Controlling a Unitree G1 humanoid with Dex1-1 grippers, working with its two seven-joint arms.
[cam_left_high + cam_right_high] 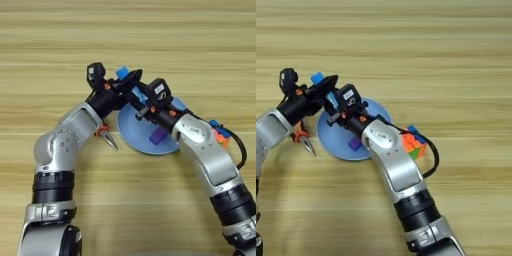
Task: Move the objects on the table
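Note:
My left gripper (131, 80) hovers over the far left rim of a round blue plate (142, 142) and is shut on the short blue tube (121, 73), which sticks out above and below its black finger. My right gripper (145, 102) reaches in from the right and sits close against the tube's lower end, over the plate. The flat purple block (158, 136) lies on the plate, just under the right forearm. Right of the plate, the multicoloured puzzle cube (414, 142) rests on the table (128, 40), partly hidden by the right arm.
Small pliers with orange handles (106, 137) lie on the wood just left of the plate, below my left forearm. Both arms cross the near half of the table and meet above the plate.

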